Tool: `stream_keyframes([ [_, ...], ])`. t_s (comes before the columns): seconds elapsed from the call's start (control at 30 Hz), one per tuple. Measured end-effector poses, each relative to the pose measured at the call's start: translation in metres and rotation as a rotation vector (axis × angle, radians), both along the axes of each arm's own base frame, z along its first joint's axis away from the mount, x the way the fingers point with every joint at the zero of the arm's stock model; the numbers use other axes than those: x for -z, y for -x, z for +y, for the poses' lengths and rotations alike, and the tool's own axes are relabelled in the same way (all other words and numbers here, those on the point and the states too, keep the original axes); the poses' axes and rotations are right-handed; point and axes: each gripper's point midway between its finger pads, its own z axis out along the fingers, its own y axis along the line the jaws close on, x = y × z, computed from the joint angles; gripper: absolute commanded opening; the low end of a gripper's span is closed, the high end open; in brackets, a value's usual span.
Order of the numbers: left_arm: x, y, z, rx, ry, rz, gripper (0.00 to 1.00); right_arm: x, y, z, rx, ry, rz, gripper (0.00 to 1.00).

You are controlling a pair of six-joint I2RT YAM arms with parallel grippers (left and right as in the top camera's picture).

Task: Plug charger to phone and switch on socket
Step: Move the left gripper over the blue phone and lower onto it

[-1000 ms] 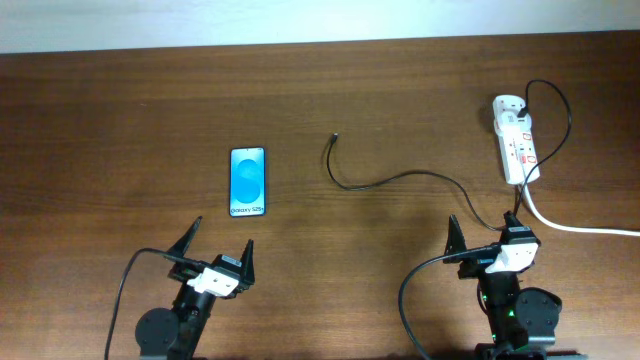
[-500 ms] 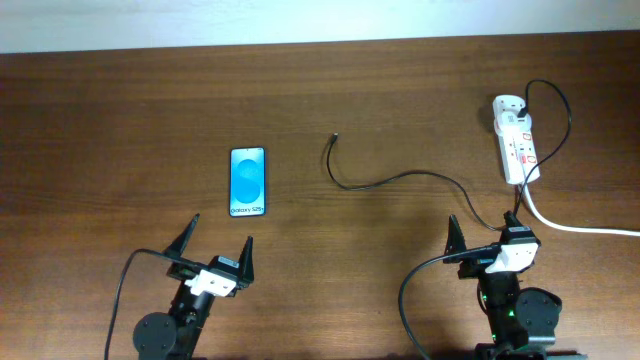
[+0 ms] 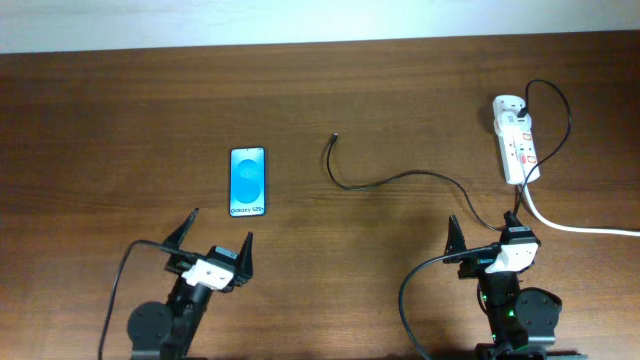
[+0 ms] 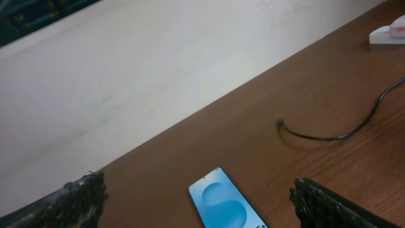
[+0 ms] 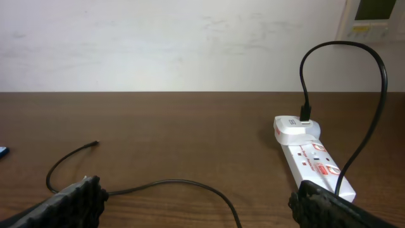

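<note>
A dark wooden table [image 3: 120, 110] seen from above, with two robot arms at its near edge. One phone [image 3: 248, 182] lies flat and face up on the left half, its blue screen lit, just ahead of the left claw [image 3: 221, 227]. One charger [image 3: 400, 178], a thin black cable, curls across the middle of the table; its small plug tip [image 3: 334, 136] lies loose to the right of the phone, well apart from it. One socket [image 3: 516, 148], a white power strip with red markings, lies at the far right. It holds one white adapter [image 5: 296, 130] at its far end, with the black cable looping up out of that adapter. One thick white cord [image 3: 580, 228] runs from the strip off the right edge. The left claw is spread wide and grips nothing. The right claw [image 3: 483, 220], near the strip's close end, is likewise spread wide and grips nothing
</note>
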Motion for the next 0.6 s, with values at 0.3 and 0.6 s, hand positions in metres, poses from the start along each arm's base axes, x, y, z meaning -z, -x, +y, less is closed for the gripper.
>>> stream_keyframes([
  [0.3, -0.039, -0.039, -0.005, 0.021, -0.001, 0.175, 0.99, 0.000, 0.000, 0.000, 0.000, 0.000, 0.000, 0.98],
  [0.6, -0.032, -0.104, -0.013, 0.049, -0.005, 0.603, 0.99, 0.000, 0.000, 0.000, 0.000, 0.000, 0.001, 0.98],
])
